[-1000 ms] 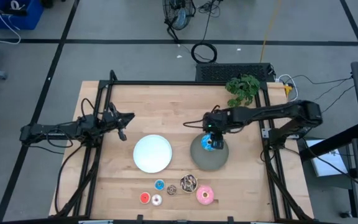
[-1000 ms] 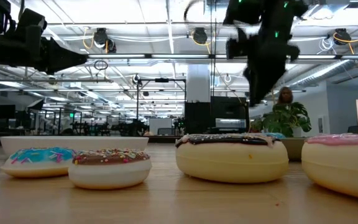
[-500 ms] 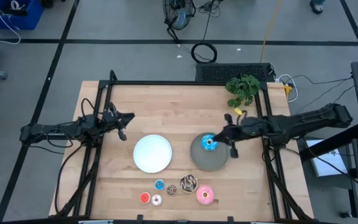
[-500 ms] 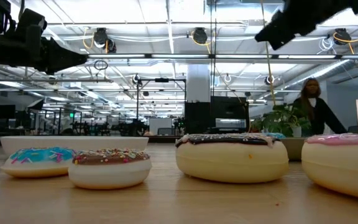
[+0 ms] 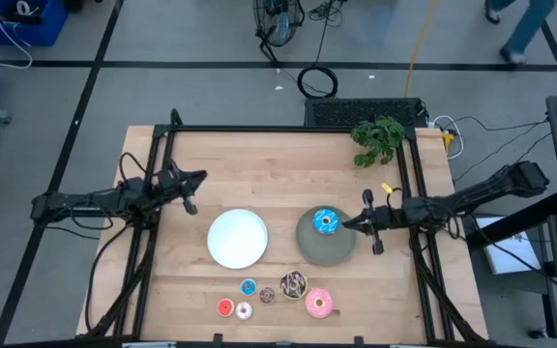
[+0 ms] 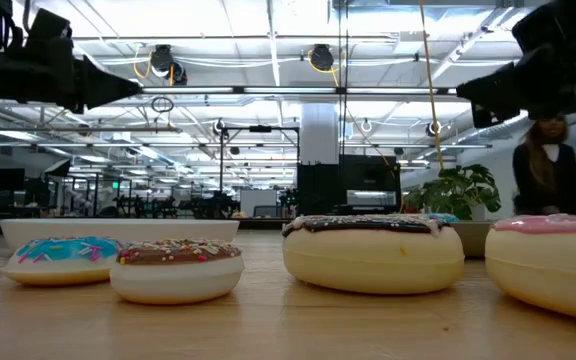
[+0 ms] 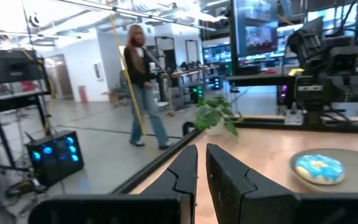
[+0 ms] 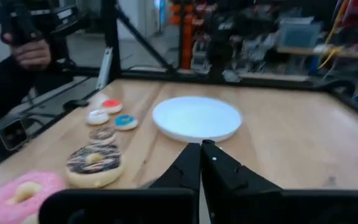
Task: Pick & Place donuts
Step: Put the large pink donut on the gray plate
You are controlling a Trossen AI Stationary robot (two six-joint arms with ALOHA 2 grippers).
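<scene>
I am describing everything by the white plate (image 5: 237, 238). Behind it and a little to its left, my left gripper (image 5: 190, 190) is hovering with its fingers nearly together, holding nothing. In front of the plate, the tiny red donut (image 5: 224, 307), tiny white donut (image 5: 244, 310), tiny blue donut (image 5: 249, 287) and tiny brown donut (image 5: 267, 295) are lying clustered, with the brown sprinkled donut (image 5: 293, 284) and pink donut (image 5: 318, 304) just to their right. Right of the plate, the grey plate (image 5: 325, 247) is carrying the blue sprinkled donut (image 5: 326, 221). Beyond that, my right gripper (image 5: 367, 222) is pointing back toward the white plate, fingers pressed together and empty.
</scene>
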